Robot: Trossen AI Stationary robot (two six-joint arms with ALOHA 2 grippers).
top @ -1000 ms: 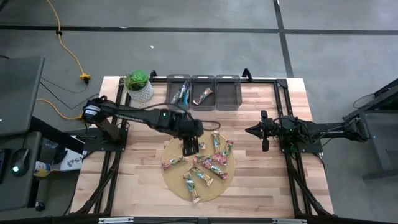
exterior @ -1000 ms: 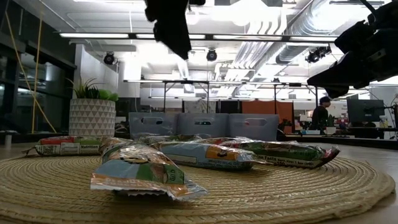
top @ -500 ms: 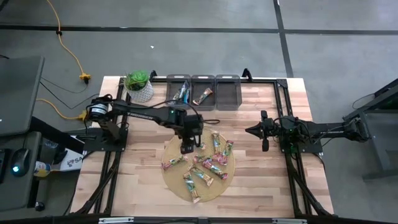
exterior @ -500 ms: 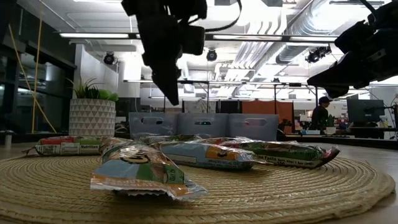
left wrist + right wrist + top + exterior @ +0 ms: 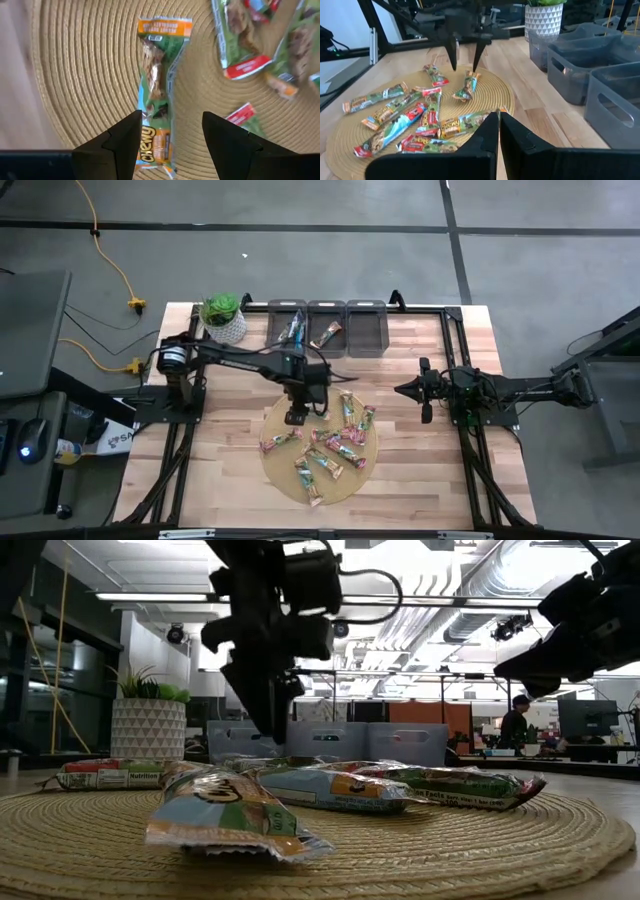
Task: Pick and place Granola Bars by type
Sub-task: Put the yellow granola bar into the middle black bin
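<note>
So the round mat [image 5: 285, 480] sits near the middle of the counter [image 5: 420, 470], toward its near edge, with the granola bars [image 5: 335, 442] scattered on it. Three bins [image 5: 327, 330] line the far edge; the left and middle bins each have a bar in them. A potted plant [image 5: 223, 318] stands left of the bins. The left pincer [image 5: 296, 417] hangs over the mat's far-left part, above one bar [image 5: 159, 85]. The right pincer [image 5: 424, 392] waits well to the right of the mat.

Left gripper [image 5: 296, 417] has lowered over the woven mat [image 5: 275, 470], fingers still apart, now straddling above 1 green-and-orange bar [image 5: 159, 95].
</note>
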